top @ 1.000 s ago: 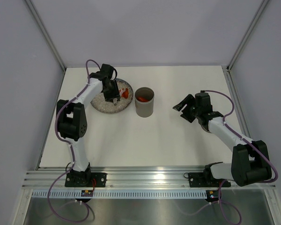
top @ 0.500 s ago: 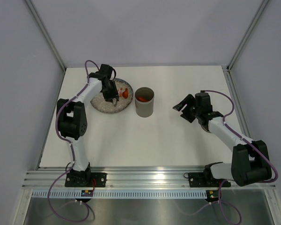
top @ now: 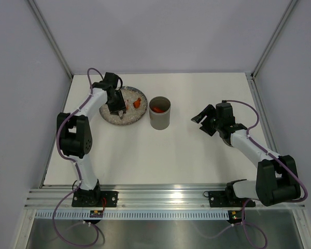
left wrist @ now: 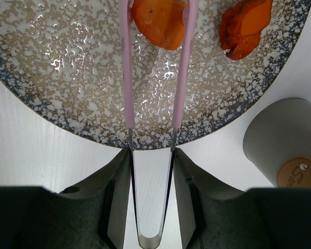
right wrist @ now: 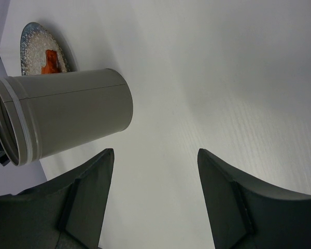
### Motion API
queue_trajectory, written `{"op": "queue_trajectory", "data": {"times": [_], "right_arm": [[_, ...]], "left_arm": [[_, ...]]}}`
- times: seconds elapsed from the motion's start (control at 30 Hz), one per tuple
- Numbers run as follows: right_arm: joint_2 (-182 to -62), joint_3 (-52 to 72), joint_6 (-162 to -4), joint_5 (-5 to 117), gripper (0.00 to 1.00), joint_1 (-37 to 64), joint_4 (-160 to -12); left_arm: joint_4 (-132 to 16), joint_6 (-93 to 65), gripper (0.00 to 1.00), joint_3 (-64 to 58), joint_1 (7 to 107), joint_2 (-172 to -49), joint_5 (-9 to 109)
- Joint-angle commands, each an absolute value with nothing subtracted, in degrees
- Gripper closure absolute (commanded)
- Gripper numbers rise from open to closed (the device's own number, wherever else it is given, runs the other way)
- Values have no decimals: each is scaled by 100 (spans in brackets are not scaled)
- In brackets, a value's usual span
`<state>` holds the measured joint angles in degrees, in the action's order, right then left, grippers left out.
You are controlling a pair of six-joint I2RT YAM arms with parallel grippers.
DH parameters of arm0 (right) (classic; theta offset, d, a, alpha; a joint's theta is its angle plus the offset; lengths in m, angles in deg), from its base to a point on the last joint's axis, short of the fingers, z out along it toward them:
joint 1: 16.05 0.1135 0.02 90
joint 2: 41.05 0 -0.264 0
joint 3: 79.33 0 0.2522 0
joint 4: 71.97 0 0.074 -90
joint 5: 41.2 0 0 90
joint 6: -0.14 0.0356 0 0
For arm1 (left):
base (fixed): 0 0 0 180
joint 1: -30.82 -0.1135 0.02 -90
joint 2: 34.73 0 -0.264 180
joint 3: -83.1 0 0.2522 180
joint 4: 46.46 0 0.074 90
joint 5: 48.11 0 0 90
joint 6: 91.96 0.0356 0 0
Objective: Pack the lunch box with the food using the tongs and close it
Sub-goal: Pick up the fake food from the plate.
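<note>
Your left tool [left wrist: 151,162] is gripping the tongs [left wrist: 127,78], perhaps pinching food [left wrist: 158,18] on the plate [left wrist: 57,78]; your right tool [right wrist: 155,174] is hanging open.

- A round tan badge [left wrist: 296,173] on the grey lunch box [left wrist: 272,136] carries a faint mark, too blurred to read.
- No other writing is legible.

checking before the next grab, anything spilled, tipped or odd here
Nothing stands out. The lunch box stands upright and open, the loose food lies on the plate, none on the table, and the tongs sit straight in the left gripper, straddling one orange piece.
</note>
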<state>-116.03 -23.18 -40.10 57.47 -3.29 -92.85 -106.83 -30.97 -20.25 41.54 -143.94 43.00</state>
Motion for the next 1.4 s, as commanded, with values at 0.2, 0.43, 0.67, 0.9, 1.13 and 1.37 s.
{"op": "queue_trajectory", "data": {"times": [0.2, 0.43, 0.67, 0.9, 1.13, 1.37], "right_arm": [[-11646, -2294, -3985, 5820, 26, -313, -9075], [-11699, -2259, -3994, 5829, 26, -313, -9066], [-11804, -2233, -3976, 5882, 26, -304, -9013], [-11804, -2215, -3976, 5856, 26, -304, -9039], [-11796, -2242, -3959, 5856, 27, -313, -9013], [-11760, -2250, -3976, 5838, 27, -313, -9039]], "left_arm": [[-10504, -2912, 57, -2084, 4136, -14301, 4400], [-10610, -2815, 57, -2128, 4162, -14441, 4216], [-10750, -2666, 57, -2225, 4259, -14582, 3891], [-10925, -2499, 57, -2418, 4338, -14722, 3592], [-10970, -2411, 65, -2559, 4461, -14749, 3468], [-10944, -2419, 86, -2532, 4461, -14469, 3530]]}}
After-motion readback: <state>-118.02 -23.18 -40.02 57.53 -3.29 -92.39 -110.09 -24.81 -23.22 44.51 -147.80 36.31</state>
